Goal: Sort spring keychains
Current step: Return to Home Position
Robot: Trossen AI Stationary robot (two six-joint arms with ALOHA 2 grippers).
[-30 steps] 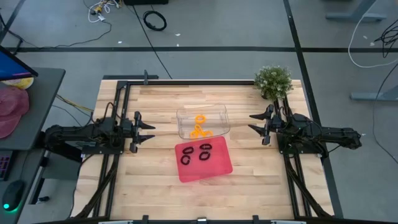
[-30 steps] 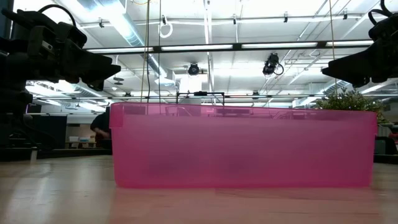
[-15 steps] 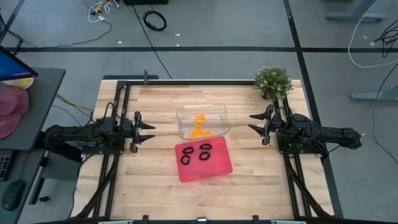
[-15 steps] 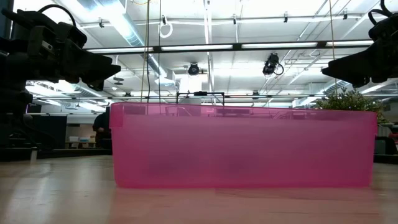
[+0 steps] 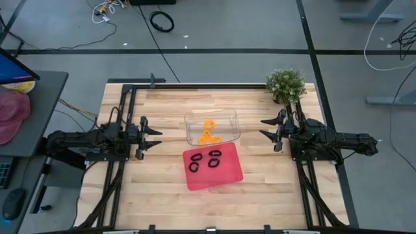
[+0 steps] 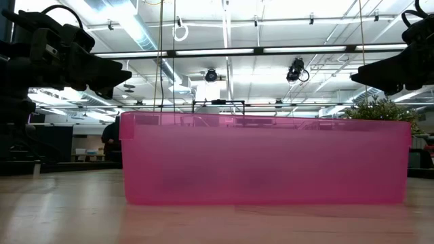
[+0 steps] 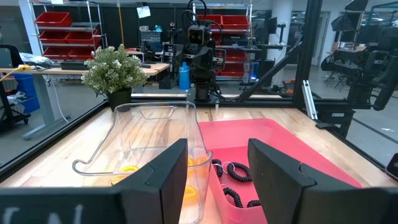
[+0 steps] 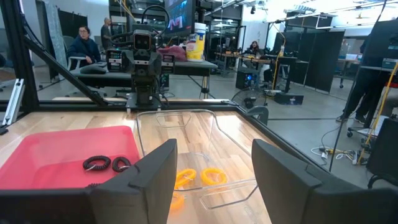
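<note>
- The orange keychains are small coiled loops lying flat on the floor of the clear bin, at the middle of the counter. One lies alone toward the side away from the red tray. The others bunch together nearer the tray, touching or overlapping.
- The black keychains are the same kind of coil and lie flat in the tray, just beside the bin. They sit in the tray's half nearest the bin, in two small groups set apart.
- The count in each cluster cannot be told.
</note>
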